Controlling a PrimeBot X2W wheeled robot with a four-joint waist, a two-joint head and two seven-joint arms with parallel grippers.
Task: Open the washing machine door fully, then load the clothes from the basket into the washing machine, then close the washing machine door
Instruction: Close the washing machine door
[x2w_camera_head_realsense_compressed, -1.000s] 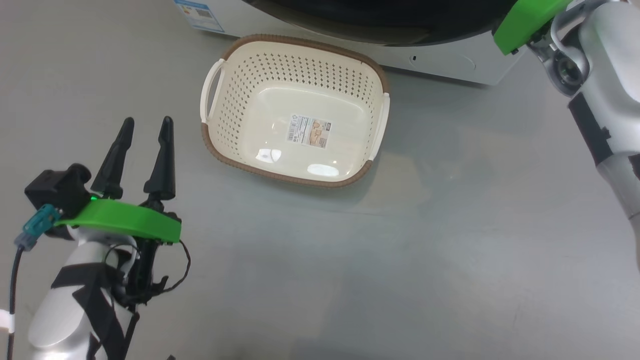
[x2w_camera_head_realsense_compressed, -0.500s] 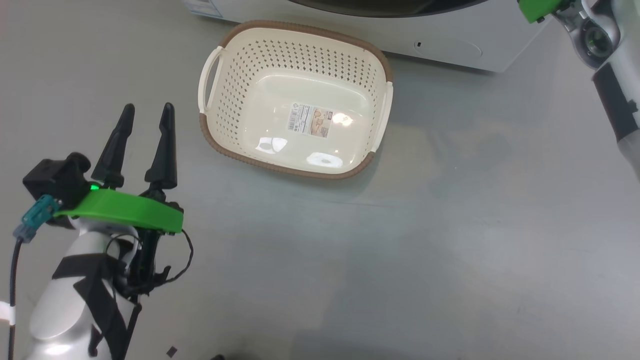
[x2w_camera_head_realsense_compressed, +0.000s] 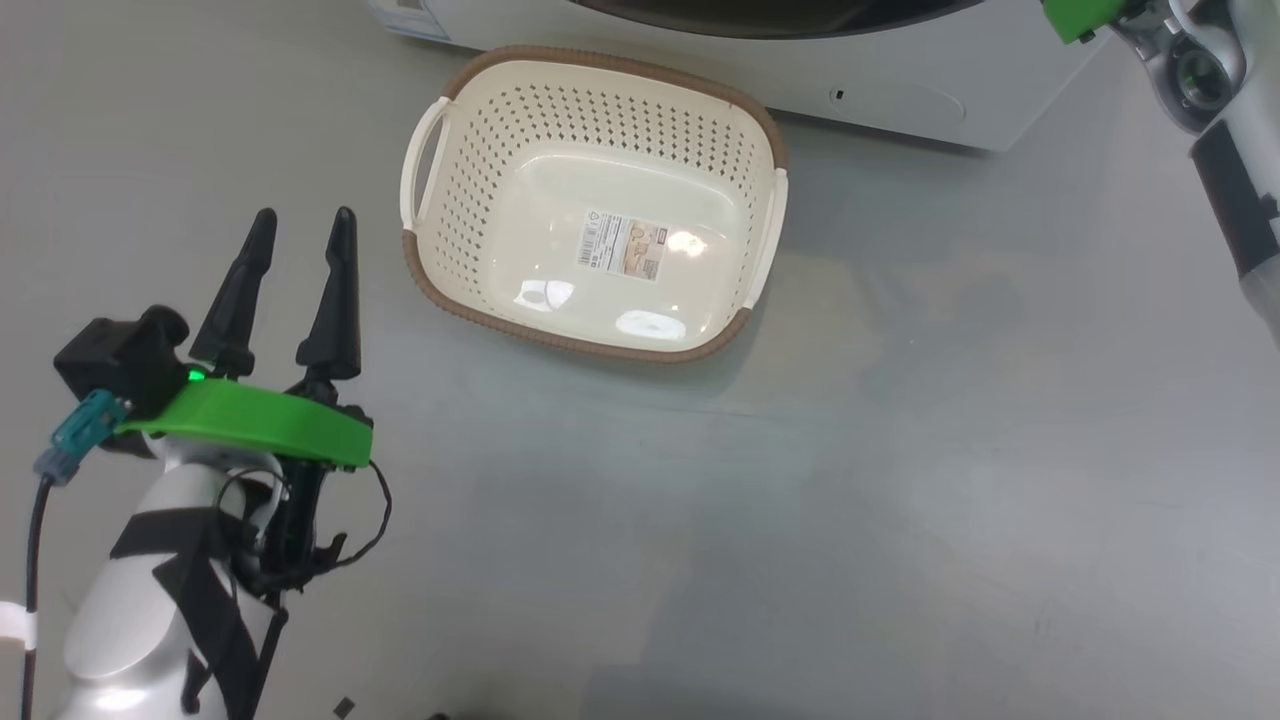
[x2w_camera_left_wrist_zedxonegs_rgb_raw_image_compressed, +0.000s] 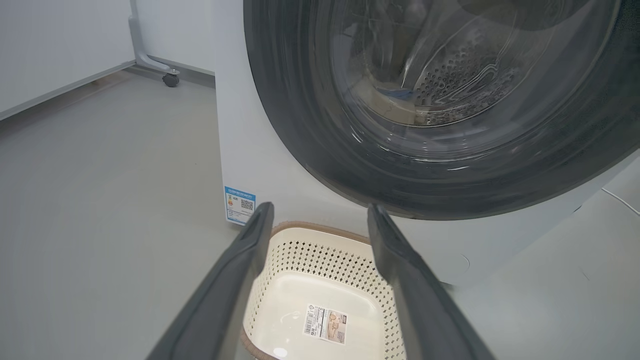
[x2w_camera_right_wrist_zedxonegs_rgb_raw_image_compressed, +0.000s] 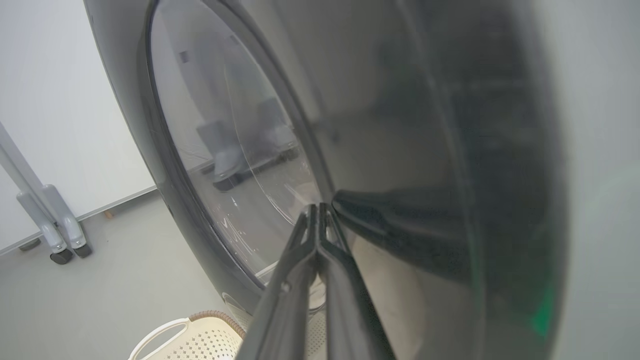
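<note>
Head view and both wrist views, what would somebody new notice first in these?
The round washing machine door, glossy black around bulging glass, looms over the left wrist view, with clothes faintly visible in the drum behind it. On the grey floor before the washing machine sits the cream basket, nothing in it but its label. The right gripper, fingers pressed together, points at the door's rim, while the left gripper hovers open beside the basket.
</note>
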